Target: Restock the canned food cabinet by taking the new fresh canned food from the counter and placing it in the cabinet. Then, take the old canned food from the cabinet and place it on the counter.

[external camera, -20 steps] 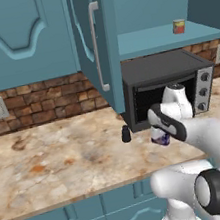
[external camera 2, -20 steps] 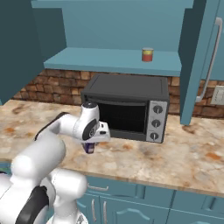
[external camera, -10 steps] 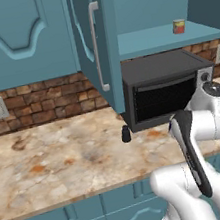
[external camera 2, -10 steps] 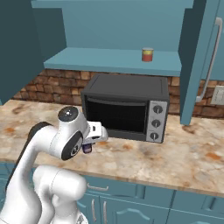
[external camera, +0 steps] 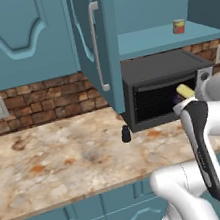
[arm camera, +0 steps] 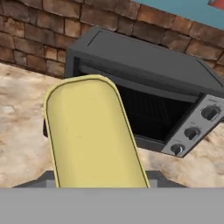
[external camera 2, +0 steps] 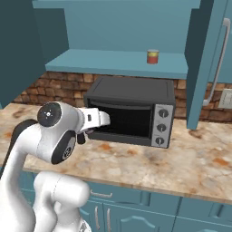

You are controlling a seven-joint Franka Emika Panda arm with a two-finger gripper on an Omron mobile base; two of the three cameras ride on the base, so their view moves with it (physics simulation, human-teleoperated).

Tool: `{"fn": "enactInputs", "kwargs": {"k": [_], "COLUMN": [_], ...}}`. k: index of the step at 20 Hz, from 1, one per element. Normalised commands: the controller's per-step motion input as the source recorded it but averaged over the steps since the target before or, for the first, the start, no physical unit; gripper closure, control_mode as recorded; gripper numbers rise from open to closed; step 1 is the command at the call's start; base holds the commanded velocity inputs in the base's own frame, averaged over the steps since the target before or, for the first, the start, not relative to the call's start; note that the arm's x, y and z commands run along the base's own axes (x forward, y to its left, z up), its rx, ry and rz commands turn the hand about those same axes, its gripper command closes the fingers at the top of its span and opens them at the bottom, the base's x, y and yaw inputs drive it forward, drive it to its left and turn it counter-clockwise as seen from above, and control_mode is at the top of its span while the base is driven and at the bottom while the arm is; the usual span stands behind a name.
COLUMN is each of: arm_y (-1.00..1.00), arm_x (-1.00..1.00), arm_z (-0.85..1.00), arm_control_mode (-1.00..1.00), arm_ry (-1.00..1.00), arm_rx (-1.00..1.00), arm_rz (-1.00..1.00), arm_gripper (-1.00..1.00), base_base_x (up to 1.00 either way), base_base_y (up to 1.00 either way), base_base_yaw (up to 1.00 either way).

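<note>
We see the gripper (external camera: 181, 97) pinching the blue can (external camera: 182, 93), yellow top toward the hand camera, raised above the counter (external camera: 55, 162) just in front of the toaster oven (external camera: 164, 87). The red-orange can (external camera 2: 152, 56) stands on the cabinet shelf (external camera 2: 113, 62) above, right of the open door (external camera: 92, 39).
</note>
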Motion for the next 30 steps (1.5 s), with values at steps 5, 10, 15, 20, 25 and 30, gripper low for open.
{"fn": "enactInputs", "kwargs": {"k": [5,10,15,20,25,30], "arm_y": [-0.02,0.0,0.0,0.0,0.0,0.0], "arm_x": [0.0,0.09,0.55,0.68,1.0,1.0], "arm_z": [1.0,1.0,0.57,0.17,0.22,0.0], "arm_control_mode": [-1.0,-1.0,-1.0,-1.0,-1.0,-1.0], "arm_ry": [-0.22,0.05,0.15,0.05,0.06,0.0], "arm_rx": [0.0,0.0,0.11,0.06,0.0,0.0], "arm_rz": [-0.03,-0.01,0.0,0.0,0.0,0.0], "arm_gripper": [1.0,1.0,1.0,1.0,1.0,1.0], "base_base_x": [0.0,0.0,0.0,0.0,0.0,0.0], "base_base_y": [0.0,0.0,0.0,0.0,0.0,0.0], "base_base_yaw": [0.0,0.0,0.0,0.0,0.0,0.0]}}
